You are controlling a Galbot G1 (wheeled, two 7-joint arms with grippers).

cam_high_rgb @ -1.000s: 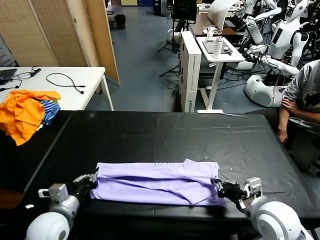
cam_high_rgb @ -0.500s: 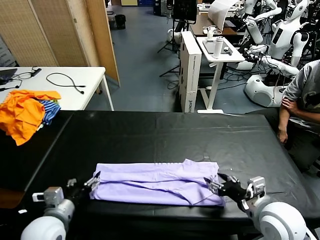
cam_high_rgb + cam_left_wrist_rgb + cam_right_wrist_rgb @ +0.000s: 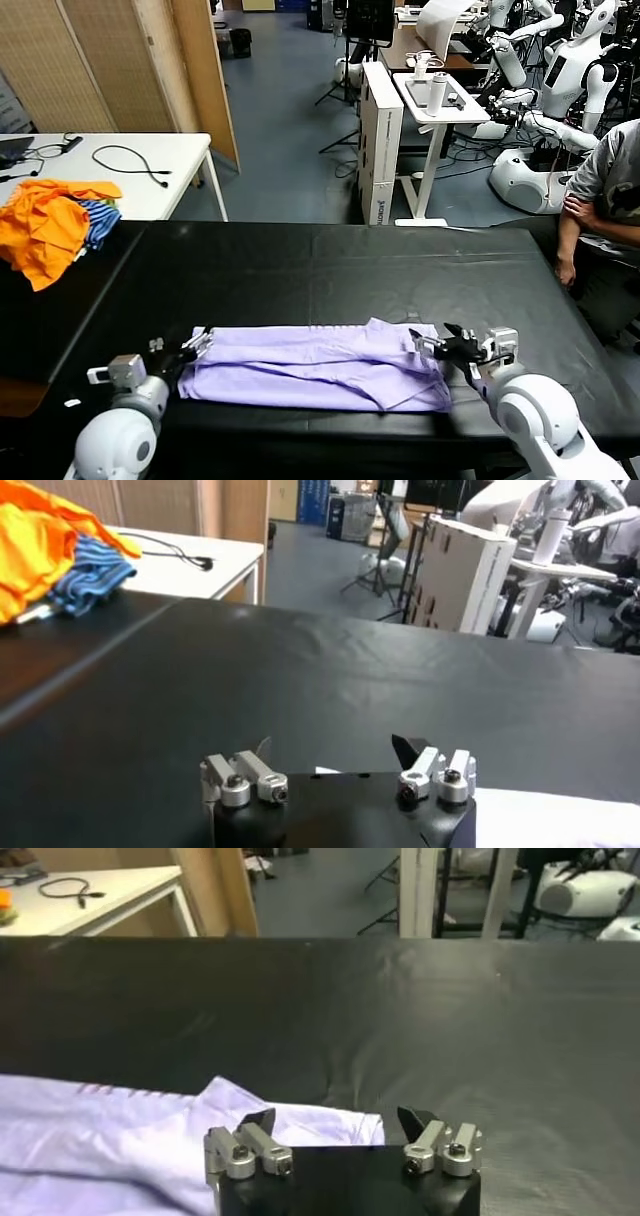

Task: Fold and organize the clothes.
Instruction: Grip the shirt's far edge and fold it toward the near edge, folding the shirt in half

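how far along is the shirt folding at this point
Partly done: the lavender T-shirt lies on the black table as a long band, its sleeves apparently folded in. In hand: nothing is gripped. The left gripper sits open at the shirt's left end, and the right gripper open at its right end. Left: the band needs folding across into a compact stack.

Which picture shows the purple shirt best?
The head view: the whole T-shirt lies flat between both open grippers. The right wrist view shows only one end; the left wrist view shows only a pale sliver of it.
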